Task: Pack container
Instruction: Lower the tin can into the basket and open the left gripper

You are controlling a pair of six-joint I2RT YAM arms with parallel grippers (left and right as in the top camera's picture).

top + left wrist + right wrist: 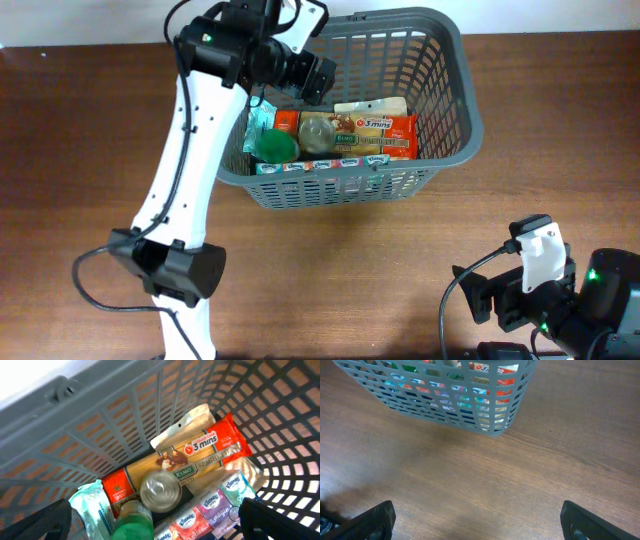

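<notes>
The container [455,60] is a large grey lattice basket at the back middle of the table. Inside lie a red spaghetti pack [372,131], a tin can [316,130], a green-capped bottle [274,147], tissue packs [330,163] and a toilet-tissue pack [256,122]. My left gripper [318,76] hangs open and empty above the basket's left part. In the left wrist view its fingers [159,522] straddle the can [160,492], bottle [134,522] and tissue packs [210,507] from above. My right gripper [480,522] is open and empty over bare table; the basket [490,425] shows ahead.
The brown wooden table [80,150] surrounds the basket. The left arm's base [175,275] stands at the front left, the right arm's base [451,358] at the front right corner.
</notes>
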